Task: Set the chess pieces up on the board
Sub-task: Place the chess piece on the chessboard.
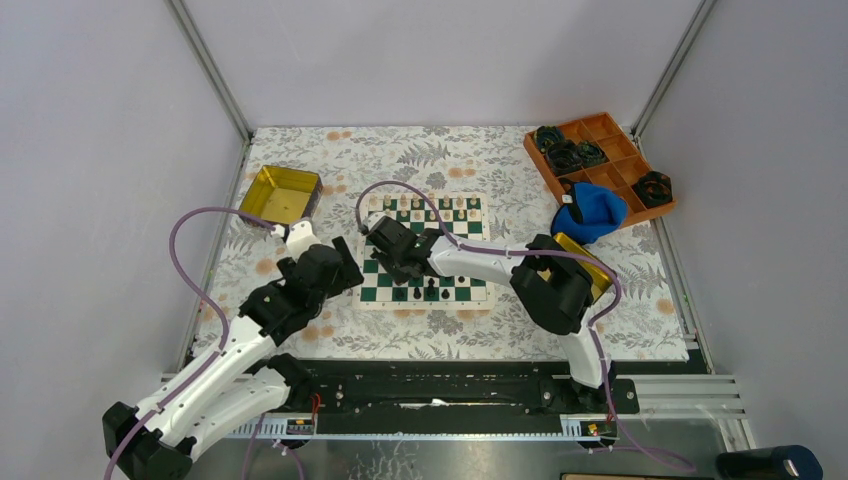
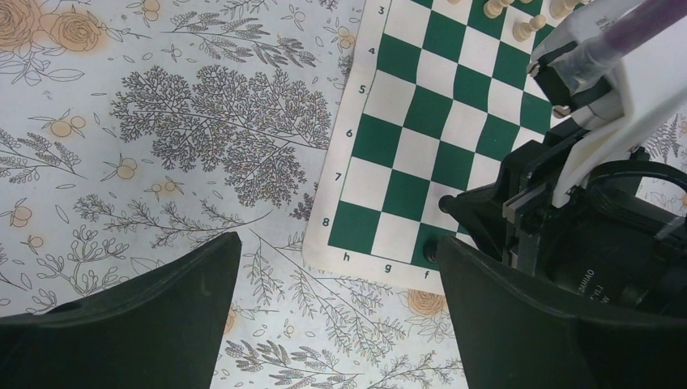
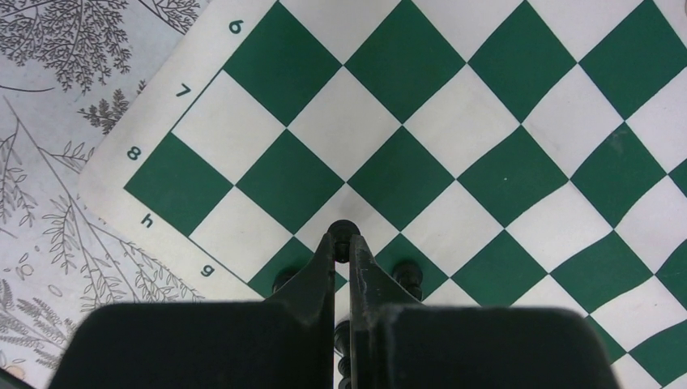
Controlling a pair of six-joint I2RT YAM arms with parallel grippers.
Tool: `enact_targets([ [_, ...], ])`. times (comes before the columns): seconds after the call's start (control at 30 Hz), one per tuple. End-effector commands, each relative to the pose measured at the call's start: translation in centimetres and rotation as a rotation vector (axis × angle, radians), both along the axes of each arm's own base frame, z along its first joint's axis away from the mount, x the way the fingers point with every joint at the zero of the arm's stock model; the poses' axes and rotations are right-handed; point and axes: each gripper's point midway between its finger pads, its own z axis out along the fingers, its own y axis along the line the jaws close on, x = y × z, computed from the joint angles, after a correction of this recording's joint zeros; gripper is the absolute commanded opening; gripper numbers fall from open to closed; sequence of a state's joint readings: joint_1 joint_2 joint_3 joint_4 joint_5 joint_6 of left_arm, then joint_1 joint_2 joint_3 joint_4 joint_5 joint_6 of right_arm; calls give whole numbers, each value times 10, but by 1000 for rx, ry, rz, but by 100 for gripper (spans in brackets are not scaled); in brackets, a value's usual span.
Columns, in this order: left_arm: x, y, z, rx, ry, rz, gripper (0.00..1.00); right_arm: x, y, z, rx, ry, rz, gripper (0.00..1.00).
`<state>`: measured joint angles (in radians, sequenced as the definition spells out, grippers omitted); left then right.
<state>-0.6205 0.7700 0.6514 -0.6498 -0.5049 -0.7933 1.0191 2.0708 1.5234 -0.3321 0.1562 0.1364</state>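
Chess pieces (image 1: 437, 208) in cream line the side of the board (image 3: 405, 105) well ahead of the right jaws. A few black pieces (image 1: 432, 291) stand along the lettered edge close beside those jaws. One more black piece (image 3: 343, 228) is pinched at the very tips of the right gripper (image 3: 343, 243), whose jaws are nearly shut on its head, over a square near the g-file corner. Whether its base touches the board I cannot tell. Two of the black pieces sit just outside the fingers (image 3: 320, 275), one on either side. The narrow, high grip seems chosen so the tips can slip between them without toppling any.

The left gripper (image 2: 340, 324) hangs with its jaws spread wide and nothing between them. It is over the floral cloth (image 2: 162, 121) just off the board's corner, apparently parked clear of the working arm.
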Motion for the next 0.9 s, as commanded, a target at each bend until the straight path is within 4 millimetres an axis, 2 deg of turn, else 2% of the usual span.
enact_targets([
  [0.0, 5, 1, 2, -16, -33, 19, 99, 11, 15, 15, 23, -64, 14, 0],
  [0.6, 6, -1, -1, -13, -24, 12, 99, 10, 10, 2, -10, -55, 28, 1],
  [0.87, 5, -1, -2, -12, -19, 11, 99, 9, 11, 10, 2, -63, 38, 30],
])
